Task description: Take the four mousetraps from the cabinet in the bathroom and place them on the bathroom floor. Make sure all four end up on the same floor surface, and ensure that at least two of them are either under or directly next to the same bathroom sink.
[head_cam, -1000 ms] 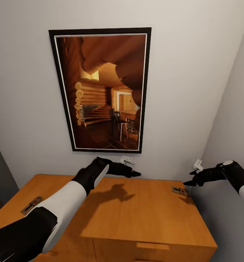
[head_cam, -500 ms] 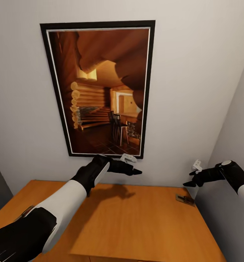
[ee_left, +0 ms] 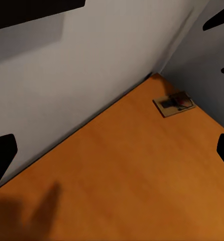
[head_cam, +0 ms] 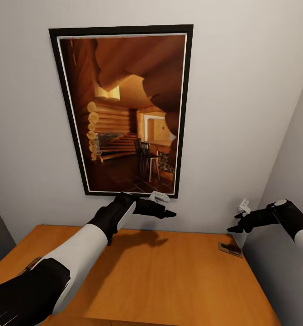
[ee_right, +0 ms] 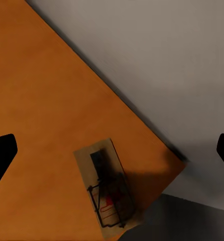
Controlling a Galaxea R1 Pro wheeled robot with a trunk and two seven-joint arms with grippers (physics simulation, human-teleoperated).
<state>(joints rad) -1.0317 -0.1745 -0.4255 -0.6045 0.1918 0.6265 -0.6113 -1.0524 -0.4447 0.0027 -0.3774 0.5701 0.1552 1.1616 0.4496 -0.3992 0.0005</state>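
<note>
The orange-brown cabinet (head_cam: 169, 280) fills the lower part of the head view, seen from above its flat top. One mousetrap (head_cam: 230, 248) lies near the top's far right corner, just below my right gripper (head_cam: 233, 222), which hovers open above it. The right wrist view looks down on this mousetrap (ee_right: 108, 188) between its spread fingers. My left gripper (head_cam: 165, 206) hangs open over the back middle of the top, well left of that mousetrap (ee_left: 173, 103). The edge of another mousetrap (head_cam: 30, 265) peeks out beside my left forearm.
A large framed picture (head_cam: 124, 108) of a log cabin hangs on the pale wall behind the cabinet. A grey side wall (head_cam: 291, 181) stands close against the cabinet's right edge, right beside my right arm.
One second ago the view took in the cabinet's front and drawer; the camera has since come closer. Both arms hold nearly the same pose, and the mousetraps lie where they were.
</note>
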